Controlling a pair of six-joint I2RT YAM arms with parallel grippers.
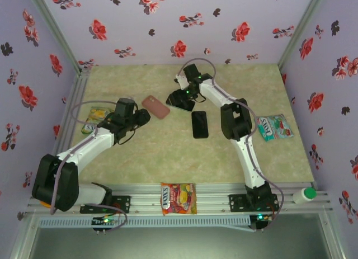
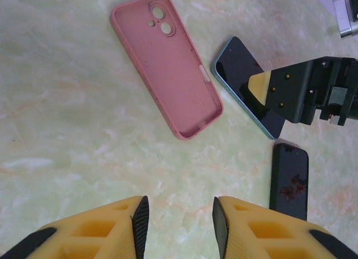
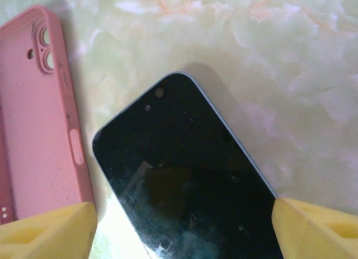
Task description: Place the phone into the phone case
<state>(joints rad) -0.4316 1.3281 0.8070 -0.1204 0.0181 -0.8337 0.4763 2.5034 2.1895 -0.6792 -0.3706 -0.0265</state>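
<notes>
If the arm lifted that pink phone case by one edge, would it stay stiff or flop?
The pink phone case probably bends a little: it looks like a thin, soft shell. Empty and open side up, it is likely light. Lying flat on the table, it should slide rather than roll or tip.

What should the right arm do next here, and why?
Probably close the right gripper on the phone: its fingers straddle the phone's long edges with a gap showing on one side, and the pink phone case lies open-side-up beside it.
</notes>
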